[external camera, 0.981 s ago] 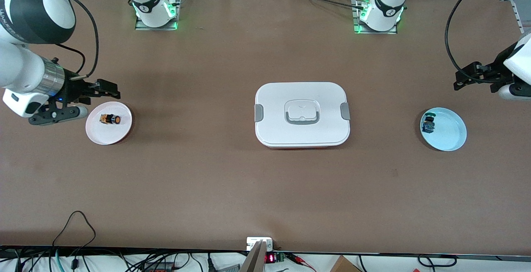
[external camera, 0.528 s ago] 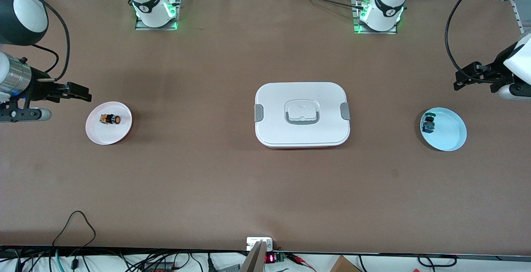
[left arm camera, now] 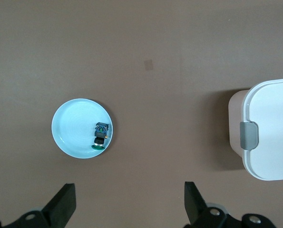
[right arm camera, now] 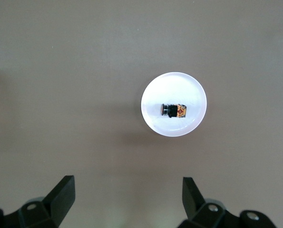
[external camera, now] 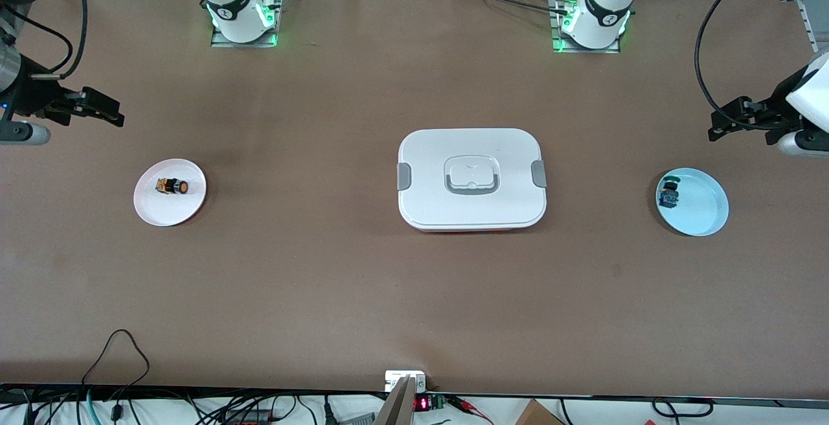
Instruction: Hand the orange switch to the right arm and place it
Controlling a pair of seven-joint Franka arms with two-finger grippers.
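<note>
The orange switch (external camera: 172,186) lies on its side in the white plate (external camera: 149,208) at the right arm's end. A green-capped switch (external camera: 669,194) sits in the blue plate (external camera: 706,211). The lidded box (external camera: 471,218) between them looks closed. Right gripper (external camera: 97,111) and left gripper (external camera: 728,120) hang apart-fingered, empty.

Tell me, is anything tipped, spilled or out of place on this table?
Only small things: the orange switch lies on its side on the white plate, and the green-capped switch lies tipped at the blue plate's rim. No spill or damage shows.
</note>
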